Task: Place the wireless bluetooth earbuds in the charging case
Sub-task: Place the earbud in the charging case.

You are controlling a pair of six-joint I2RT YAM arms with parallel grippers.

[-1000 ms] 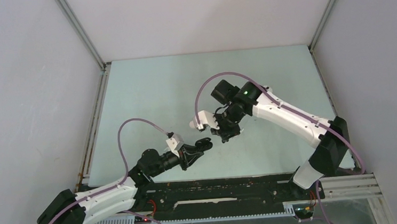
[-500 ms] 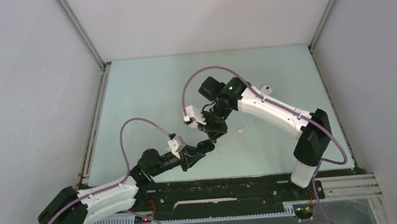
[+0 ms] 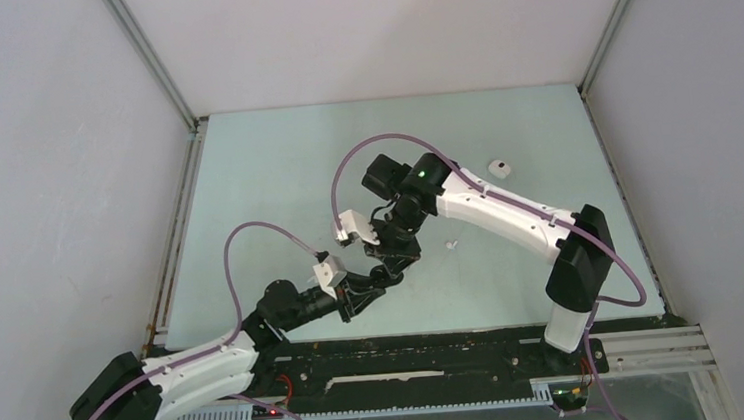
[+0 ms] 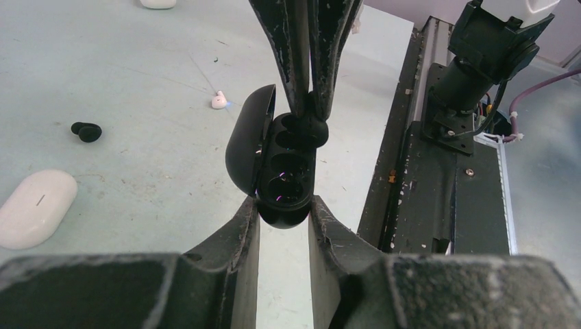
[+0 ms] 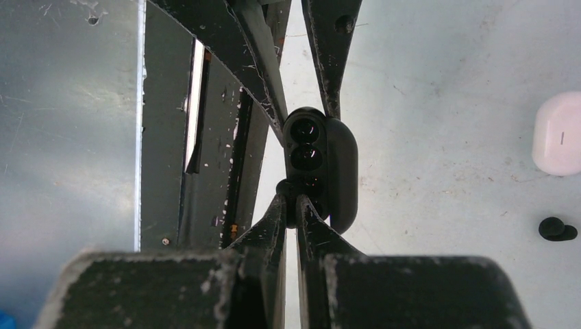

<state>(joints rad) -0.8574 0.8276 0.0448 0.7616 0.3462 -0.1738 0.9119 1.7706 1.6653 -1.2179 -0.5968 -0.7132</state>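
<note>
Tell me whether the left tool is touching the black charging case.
Touching. The left wrist view shows the left tool clamping the black charging case from both sides, no gap.

Pale grey walls [image 3: 42, 146] enclose a scuffed mint-green table [image 3: 274, 167] (aluminium posts [image 3: 151, 62] at the corners).

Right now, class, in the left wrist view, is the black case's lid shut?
No: the black charging case, clamped in the left gripper, has its lid swung open, sockets bared.
</note>
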